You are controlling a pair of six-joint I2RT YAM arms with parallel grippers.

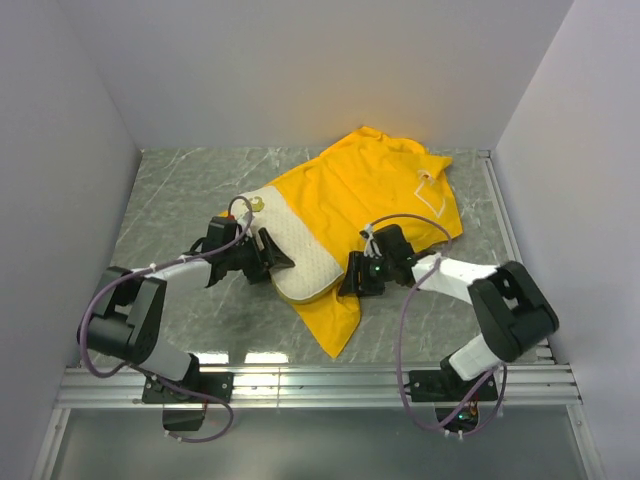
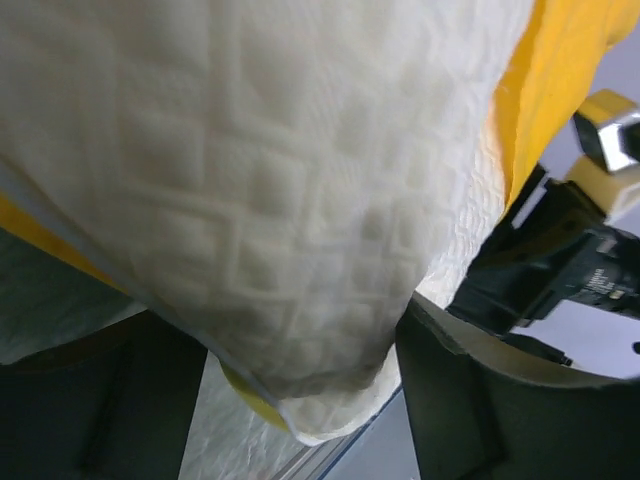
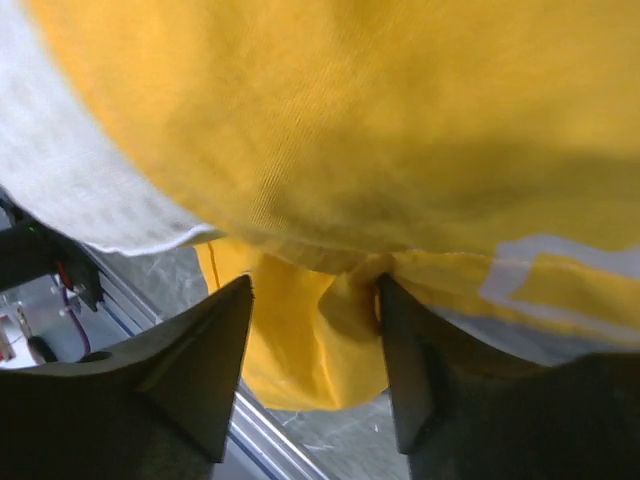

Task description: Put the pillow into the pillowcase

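A yellow pillowcase (image 1: 375, 190) lies crumpled across the middle of a grey marbled table (image 1: 180, 190), its bulk toward the far right and one end trailing to the near edge. A white outline drawing shows on its upper face at the far right. The quilted white pillow (image 1: 295, 255) sits partly inside the pillowcase at the left, its near-left end outside the fabric, with a small yellow mark at its far corner.

The left gripper (image 1: 268, 252) meets the pillow's bare left edge. In the wrist view the pillow's corner dips between the dark fingers (image 2: 470, 400), which stand well apart on either side of it; whether they are squeezing it cannot be told.

The right gripper (image 1: 355, 278) is at the pillowcase's near edge, just right of the pillow. Its fingers (image 3: 200, 350) are closing on a puckered fold of yellow cloth, the fabric gathered between them and hanging below.
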